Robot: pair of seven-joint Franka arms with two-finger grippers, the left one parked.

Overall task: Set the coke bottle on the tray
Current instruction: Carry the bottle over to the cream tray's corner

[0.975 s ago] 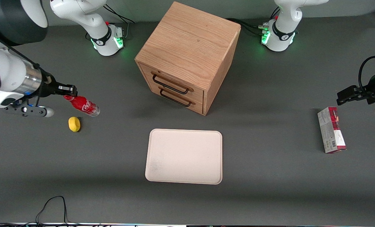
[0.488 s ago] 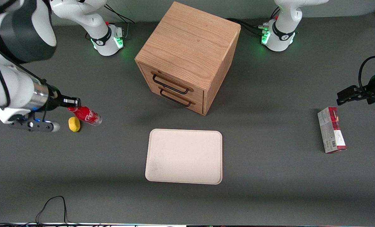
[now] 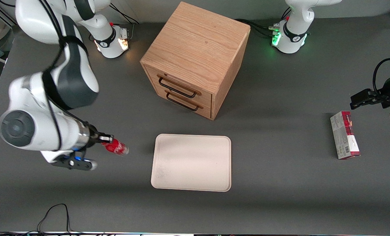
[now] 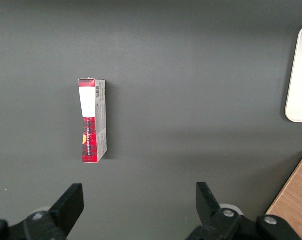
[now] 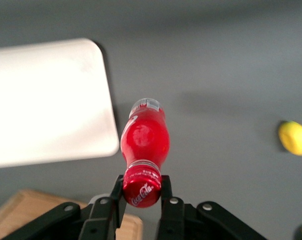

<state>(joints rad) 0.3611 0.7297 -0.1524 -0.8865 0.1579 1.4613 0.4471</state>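
At the left of the front view, our right arm's black two-finger gripper (image 3: 107,140) is clamped on the red cap of the small plastic coke bottle with the red label (image 3: 116,147), which hangs in the air, tilted, its clear base pointing toward the large cream rectangular tray with rounded corners (image 3: 191,162). The bottle is near the tray's edge but not yet over it. From the wrist, the gripper (image 5: 141,192) pinches only the cap, with the whole bottle (image 5: 145,139) cantilevered out from the fingers (image 5: 117,192). We judge that the weak point: such a narrow hold could let the bottle swing or slip if we move sharply, and released at this tilt it could roll off over the low rim. In the centre stands the oak two-drawer cabinet (image 3: 195,59), well clear of the path, and a red-and-grey carton (image 3: 344,139) lies at the right.
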